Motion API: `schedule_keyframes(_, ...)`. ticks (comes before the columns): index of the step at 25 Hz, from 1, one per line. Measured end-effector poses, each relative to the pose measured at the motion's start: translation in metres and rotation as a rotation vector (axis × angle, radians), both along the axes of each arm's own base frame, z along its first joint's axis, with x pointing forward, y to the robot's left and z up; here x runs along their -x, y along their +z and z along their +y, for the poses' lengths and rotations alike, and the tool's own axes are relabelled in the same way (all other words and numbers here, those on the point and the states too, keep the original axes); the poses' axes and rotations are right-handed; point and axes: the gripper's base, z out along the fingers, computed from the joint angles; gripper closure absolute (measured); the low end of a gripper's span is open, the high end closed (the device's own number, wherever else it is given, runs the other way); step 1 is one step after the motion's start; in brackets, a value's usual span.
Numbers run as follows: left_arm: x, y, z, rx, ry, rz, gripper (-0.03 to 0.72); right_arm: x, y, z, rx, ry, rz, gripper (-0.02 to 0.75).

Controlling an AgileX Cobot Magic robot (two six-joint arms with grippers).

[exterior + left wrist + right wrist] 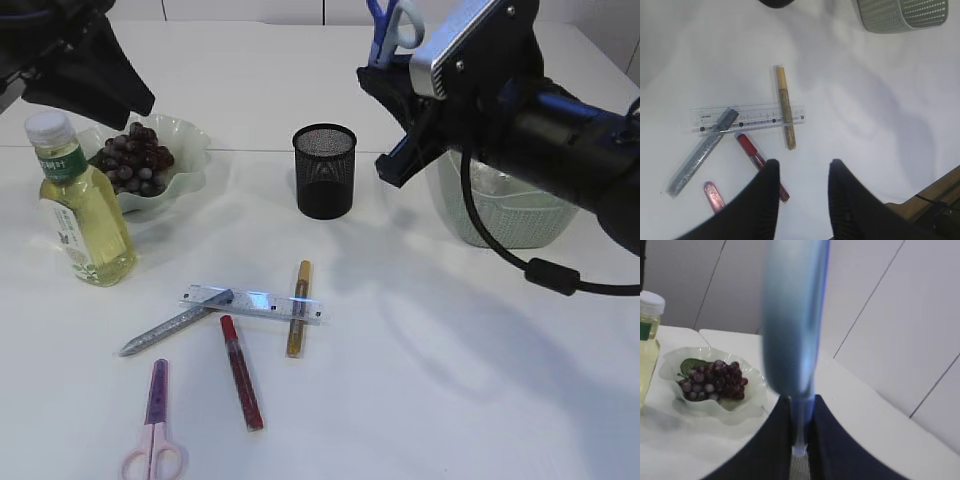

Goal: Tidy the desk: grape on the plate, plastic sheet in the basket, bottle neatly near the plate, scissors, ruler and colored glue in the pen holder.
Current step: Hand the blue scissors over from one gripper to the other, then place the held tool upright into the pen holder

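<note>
Step in hand: carrying blue scissors (392,28) to the pen holder (325,170); judged from handles up, blades pinched.
Right fingers (827,440): pressed tight on the blue scissors, handle loop blurred close to the lens; right gripper (392,62) high, in front and to the right of the pen holder.
Left fingers (767,195): spread, holding nothing; left gripper (801,172) hovering over the table (450,380) near the glue tubes.
Grape (135,160): already on the plate (195,140).
Bottle (85,215): upright, just beside the plate.
Basket (510,215): at right, behind the arm; something clear inside, plastic sheet probably, cannot tell for sure.
Ruler (252,303): lying across the grey glue (175,324) and gold glue (298,308).
Red glue (241,372): apart, just below the ruler.
Pink scissors (155,425): at the near edge, untouched.
Next move: shift left and forward until blade tips sit above the holder's mouth, lower straight, then release; tilted entry risks tipping the light mesh cup.
</note>
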Motion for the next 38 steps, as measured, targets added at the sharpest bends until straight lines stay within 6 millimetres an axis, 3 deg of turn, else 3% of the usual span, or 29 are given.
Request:
schedule_keyframes(5,0.0,-0.001,0.002,-0.022,-0.001,-0.002,0.444,-0.011,0.013,-0.006,-0.021,-0.107,0.189,0.661)
schedule_keyframes(20,0.0,-0.006,0.008,-0.132,-0.014,-0.014,0.444,-0.039,0.078,-0.006,-0.171,-0.337,0.451,0.662)
schedule_keyframes(24,0.002,-0.008,-0.007,-0.192,-0.06,-0.048,0.444,-0.043,0.088,-0.003,-0.204,-0.371,0.502,0.662)
schedule_keyframes(31,0.015,-0.01,-0.051,-0.28,-0.196,-0.125,0.444,-0.059,0.089,0.002,-0.227,-0.429,0.593,0.662)
schedule_keyframes(38,0.02,-0.01,-0.063,-0.294,-0.234,-0.141,0.444,-0.084,0.079,0.012,-0.229,-0.456,0.645,0.662)
